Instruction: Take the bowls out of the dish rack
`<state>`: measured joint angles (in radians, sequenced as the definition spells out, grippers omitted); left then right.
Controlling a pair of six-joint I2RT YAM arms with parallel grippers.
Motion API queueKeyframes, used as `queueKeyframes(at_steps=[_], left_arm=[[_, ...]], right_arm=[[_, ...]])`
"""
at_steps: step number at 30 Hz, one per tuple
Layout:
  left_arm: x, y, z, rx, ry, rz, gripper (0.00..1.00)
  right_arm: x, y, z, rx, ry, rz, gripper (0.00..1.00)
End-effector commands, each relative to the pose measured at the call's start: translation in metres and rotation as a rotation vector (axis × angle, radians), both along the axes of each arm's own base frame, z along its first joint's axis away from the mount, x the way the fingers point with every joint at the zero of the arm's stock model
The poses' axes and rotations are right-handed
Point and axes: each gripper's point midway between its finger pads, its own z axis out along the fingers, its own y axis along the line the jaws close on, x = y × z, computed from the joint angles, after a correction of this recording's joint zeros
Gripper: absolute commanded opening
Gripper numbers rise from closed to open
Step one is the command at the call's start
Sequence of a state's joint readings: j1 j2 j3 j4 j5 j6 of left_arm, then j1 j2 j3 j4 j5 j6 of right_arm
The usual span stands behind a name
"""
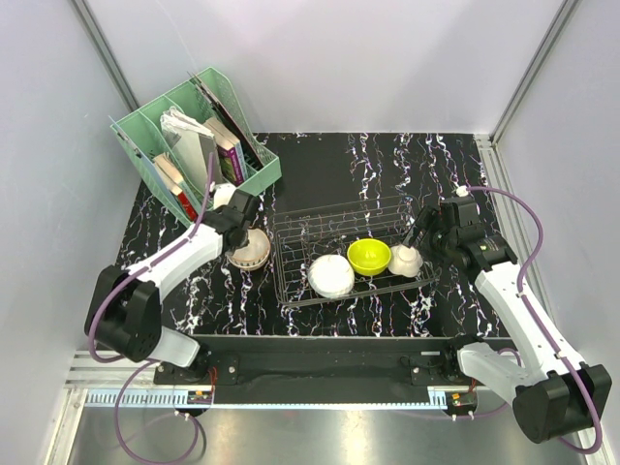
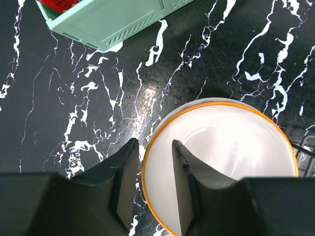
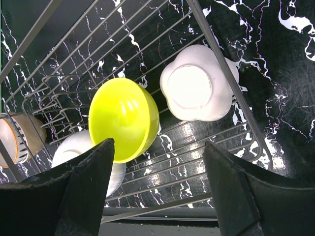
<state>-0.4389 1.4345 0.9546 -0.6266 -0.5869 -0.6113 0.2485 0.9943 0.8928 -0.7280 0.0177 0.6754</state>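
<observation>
Nearest the camera side of the dish rack (image 1: 354,218), the right gripper (image 3: 159,144) hangs over the rack's right part with its jaws spread wide and nothing between them or touching them. The right arm (image 1: 513,291) rises from its base beyond the rack's near right corner, runs along the rack's right side and bends inward at the wrist, so the fingers point down and toward the rack.

Just off the rack's left end, the left gripper (image 2: 155,142) has its fingers (image 2: 125,182) close together astride the rim of an orange-rimmed bowl (image 2: 231,152), one finger outside the wall and one inside the white hollow. Whether they actually pinch the rim cannot be told. This bowl is outside the rack, over the black marbled table (image 1: 320,170). The left arm (image 1: 174,262) reaches from its base diagonally toward the rack's left end, its wrist tipped down over the bowl.

Inside the rack, a white bowl (image 1: 331,275) sits by the near edge. A yellow-green bowl (image 3: 123,118) is just behind it, toward the rack's middle. A scalloped white bowl (image 3: 194,88) is at the rack's right end, a side wire crossing it in the right wrist view.

Farthest off, beyond the rack's far left corner, stands a mint-green organiser (image 1: 145,131) holding books.
</observation>
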Motion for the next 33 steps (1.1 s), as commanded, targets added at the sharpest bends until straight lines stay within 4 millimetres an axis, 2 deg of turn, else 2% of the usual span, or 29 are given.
queueKeyframes(at_steps=[1,3,6,9,11,12,14,15,17,20,21,22,25,27,33], left_arm=[[0.008,0.003,0.024,-0.011,-0.093,0.025,0.38],[0.005,0.006,0.028,0.001,-0.092,0.029,0.41],[0.001,0.013,0.050,0.004,-0.134,0.055,0.48],[-0.003,0.015,0.087,-0.022,-0.224,0.041,0.55],[-0.006,0.008,0.112,-0.062,-0.285,-0.001,0.59],[-0.007,0.006,0.119,-0.068,-0.297,-0.032,0.62],[-0.009,-0.012,0.127,-0.117,-0.299,-0.113,0.63],[-0.009,-0.020,0.127,-0.124,-0.283,-0.159,0.62],[-0.012,-0.049,0.129,-0.171,-0.267,-0.255,0.63],[-0.016,-0.091,0.125,-0.110,-0.236,-0.401,0.63],[-0.016,-0.106,0.113,-0.064,-0.192,-0.463,0.64],[-0.022,-0.129,0.116,-0.042,-0.193,-0.537,0.65],[-0.032,-0.165,0.101,0.069,-0.150,-0.676,0.69],[-0.038,-0.173,0.096,0.123,-0.141,-0.715,0.75],[-0.062,-0.183,0.078,0.123,-0.088,-0.844,0.75]], right_arm=[[0.004,-0.004,0.002,-0.019,-0.018,-0.009,0.81],[0.005,-0.004,0.003,-0.019,-0.023,-0.008,0.81],[0.004,-0.005,0.003,-0.024,-0.023,-0.007,0.81],[0.005,-0.006,0.006,-0.031,-0.035,-0.007,0.81],[0.005,-0.006,0.010,-0.029,-0.049,-0.007,0.81],[0.007,-0.006,0.016,-0.028,-0.066,-0.004,0.81],[0.008,-0.006,0.022,-0.029,-0.082,0.004,0.81],[0.010,-0.005,0.028,-0.029,-0.097,0.008,0.81],[0.012,-0.004,0.030,-0.031,-0.099,0.017,0.81],[0.013,0.003,0.030,-0.006,-0.087,0.040,0.80],[0.012,0.003,0.029,-0.004,-0.084,0.040,0.80],[0.011,0.007,0.028,0.013,-0.074,0.058,0.80],[0.007,0.010,0.025,0.021,-0.068,0.079,0.80],[0.005,0.009,0.023,0.018,-0.066,0.085,0.80],[-0.002,0.015,0.011,0.035,-0.030,0.122,0.80]])
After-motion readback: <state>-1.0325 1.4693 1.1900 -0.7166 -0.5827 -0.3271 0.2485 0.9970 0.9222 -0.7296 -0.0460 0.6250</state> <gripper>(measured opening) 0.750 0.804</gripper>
